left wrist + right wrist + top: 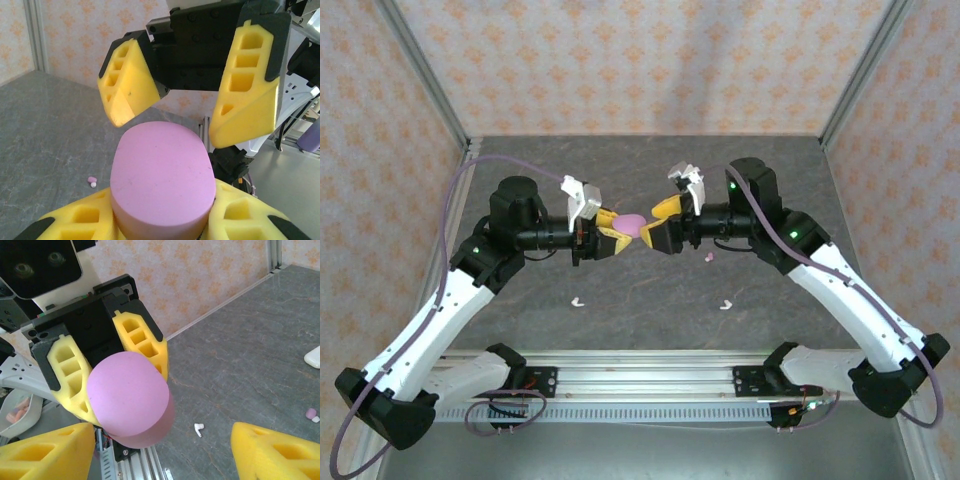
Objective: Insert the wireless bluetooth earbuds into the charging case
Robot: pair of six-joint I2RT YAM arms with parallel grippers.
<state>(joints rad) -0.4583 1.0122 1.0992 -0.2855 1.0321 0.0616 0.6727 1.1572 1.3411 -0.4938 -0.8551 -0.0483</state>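
**Pink case** (633, 224): held above the table (650, 170), lid apparently closed, clenched at one end in the left claw (616, 230).

**Right claw** (659, 224): released, jaws spread on either side of the case's free end, not touching it.

**Earbuds:** none in the case.
- Pink earbud (711, 256): on the table, below the case on the right arm's side.
- White earbud (578, 300) and second white earbud (726, 304): nearer the arm bases than the case.

**Risks:** the rounded, smooth case may twist or squirt out if the right claw closes off-centre, and the yellow fingers may collide.

**Room:** the table under the case is bare, and the walls are well apart from it.
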